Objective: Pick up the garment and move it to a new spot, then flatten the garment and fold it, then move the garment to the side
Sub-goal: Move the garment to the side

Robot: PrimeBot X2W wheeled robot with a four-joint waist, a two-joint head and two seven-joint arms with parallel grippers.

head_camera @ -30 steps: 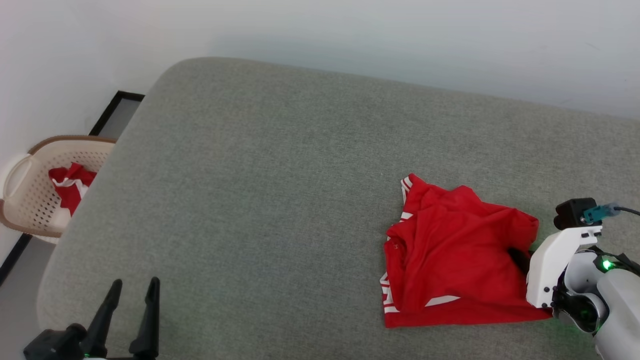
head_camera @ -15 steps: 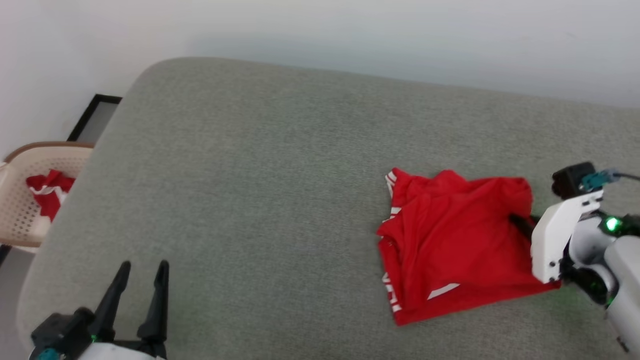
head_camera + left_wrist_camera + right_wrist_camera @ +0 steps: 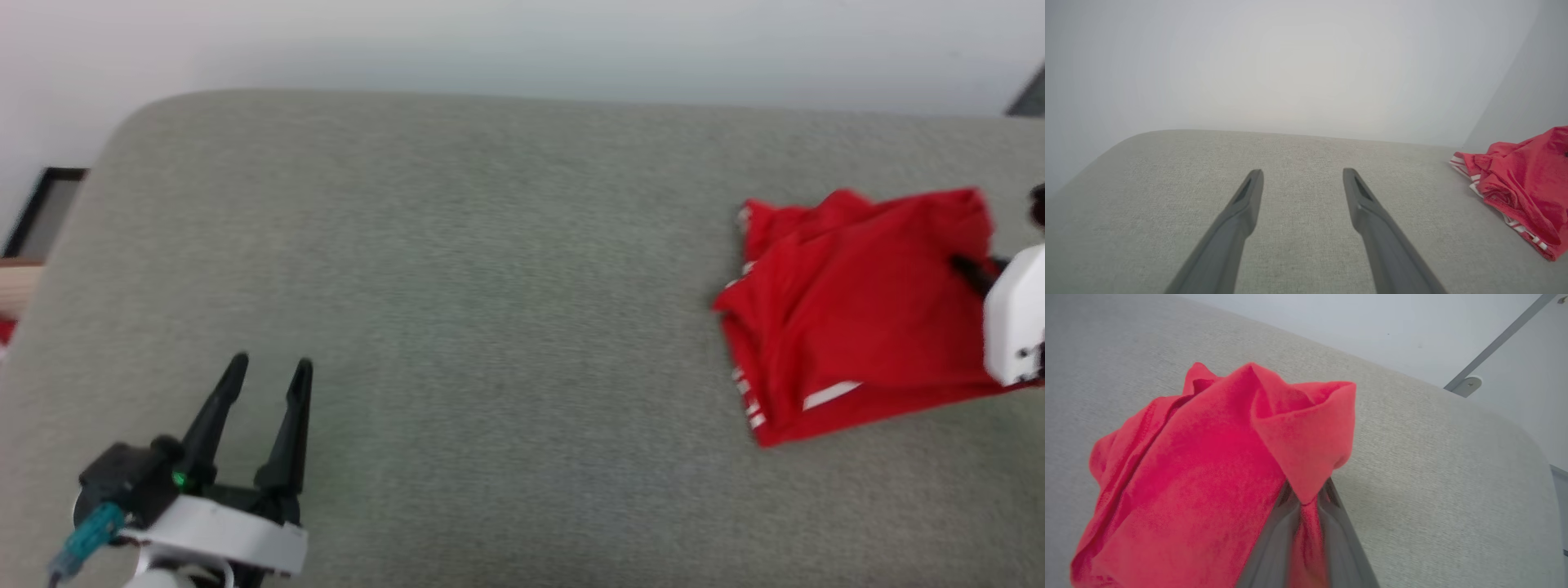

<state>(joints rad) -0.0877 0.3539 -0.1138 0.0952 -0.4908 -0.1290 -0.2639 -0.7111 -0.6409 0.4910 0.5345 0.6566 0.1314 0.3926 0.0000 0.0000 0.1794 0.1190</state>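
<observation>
Red fabric: the garment (image 3: 849,318) is lying bunched at the right end of the grey upholstered surface (image 3: 490,245) in the head view, near the far edge, with white hem bands (image 3: 829,395) showing along its lower left side. The right gripper (image 3: 965,268) is reaching in from the right edge of that view. Its dark fingers are running into the upper right folds, and its white housing (image 3: 1016,327) is overlapping the cloth. The left gripper (image 3: 271,361) is sitting at the lower left, well apart from the garment, pointing up the view and spread wide with nothing between its tips. A pale wall (image 3: 490,41) is running behind the surface. This view is blurring slightly.

Left wrist view: both fingers (image 3: 1247,200) are standing wide apart over bare grey upholstery, gripping nothing. The garment (image 3: 1523,179) is showing at the right edge, crumpled, its striped hem facing this camera.

Right wrist view: the two fingers (image 3: 1271,543) are pinching nearly together on a narrow strip of the red cloth, which is running down between them. Above the tips the fabric (image 3: 1208,465) is rising in a peaked fold and draping away to the left. Whether the bulk is lifting clear of the upholstery I cannot tell. A grey metal rail (image 3: 1494,347) is slanting across the wall at the upper right.
</observation>
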